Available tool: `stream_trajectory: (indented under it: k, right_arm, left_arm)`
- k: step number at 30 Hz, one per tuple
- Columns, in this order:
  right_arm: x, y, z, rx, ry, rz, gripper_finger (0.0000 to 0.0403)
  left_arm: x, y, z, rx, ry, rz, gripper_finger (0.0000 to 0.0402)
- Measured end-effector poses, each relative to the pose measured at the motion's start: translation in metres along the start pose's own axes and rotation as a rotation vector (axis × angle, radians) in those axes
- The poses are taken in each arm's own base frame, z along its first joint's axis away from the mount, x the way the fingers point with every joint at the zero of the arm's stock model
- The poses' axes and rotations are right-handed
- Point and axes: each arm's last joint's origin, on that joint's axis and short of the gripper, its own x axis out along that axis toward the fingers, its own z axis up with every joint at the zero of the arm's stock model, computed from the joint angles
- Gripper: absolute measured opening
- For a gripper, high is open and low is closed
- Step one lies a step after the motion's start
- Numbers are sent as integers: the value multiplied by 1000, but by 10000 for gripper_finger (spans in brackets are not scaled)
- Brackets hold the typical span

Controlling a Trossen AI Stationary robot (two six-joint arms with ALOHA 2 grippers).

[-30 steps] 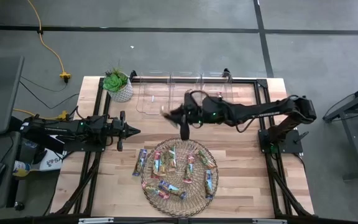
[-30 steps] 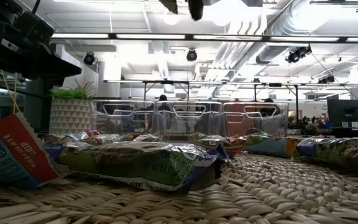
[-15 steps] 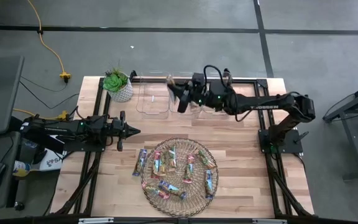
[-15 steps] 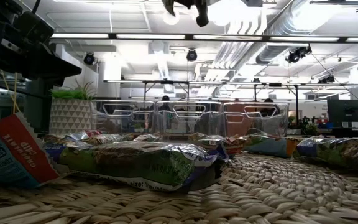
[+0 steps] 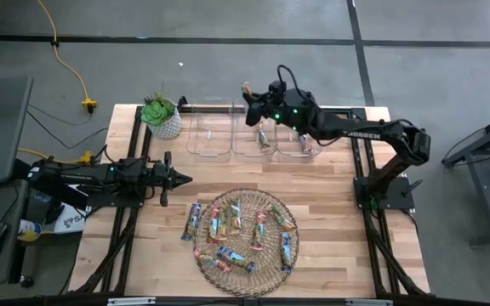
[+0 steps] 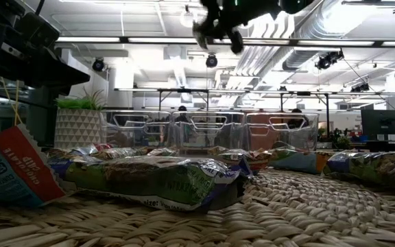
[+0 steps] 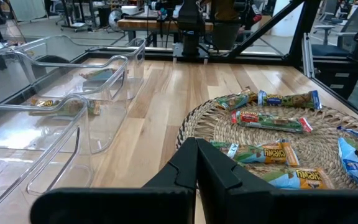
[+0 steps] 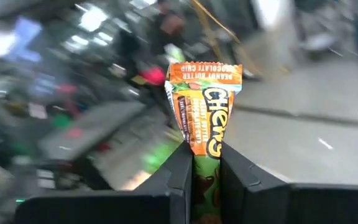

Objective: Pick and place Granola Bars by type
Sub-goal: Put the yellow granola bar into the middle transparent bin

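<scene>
Sorting looks early. Middle clear bin (image 5: 254, 136) has one bar, the right-hand bin (image 5: 300, 136) has one too, the left-hand bin (image 5: 208, 134) looks empty from above. About a dozen granola bars (image 5: 242, 231) are left on the round wicker mat (image 5: 204, 257); one blue-wrapped bar (image 5: 193, 221) lies at the mat's left edge, partly on the table (image 5: 330, 204).

Right gripper (image 5: 247, 90) is raised above the back edge of the bins, near the middle one, fingers clamped on one bar (image 8: 205, 118). Wrist view shows it pinched at its lower end, sticking up past the fingers: orange top, white "Chewy" lettering, "peanut butter chocolate chip" printed on top, green lower down. Wrapper is shiny with a crimped end. Judging by position, it's on its way to a bin drop, but I can't tell which bin.

Left gripper (image 5: 179, 178) waits low over the table, left of the mat, fingers together, holding nothing.

Bars on the mat: mixed blue, green/tan and red/pink wrappers, lying flat at all angles, some touching or overlapping. Most of the job remains, as far as I can judge.
</scene>
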Motion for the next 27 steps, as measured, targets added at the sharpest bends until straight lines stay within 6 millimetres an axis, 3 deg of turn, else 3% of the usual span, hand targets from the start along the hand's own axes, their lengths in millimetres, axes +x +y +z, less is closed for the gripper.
stream_trajectory:
  k: [8, 17, 27]
  right_arm:
    - [9, -43, -22, 96, 225, -257, 39]
    - [34, -64, -57, 198, 337, -292, 39]
    - [55, -71, -101, 294, 421, -292, 39]
  left_arm:
    - [0, 0, 0, 0, 0, 0, 1]
    - [0, 0, 0, 0, 0, 0, 1]
    - [0, 0, 0, 0, 0, 0, 1]
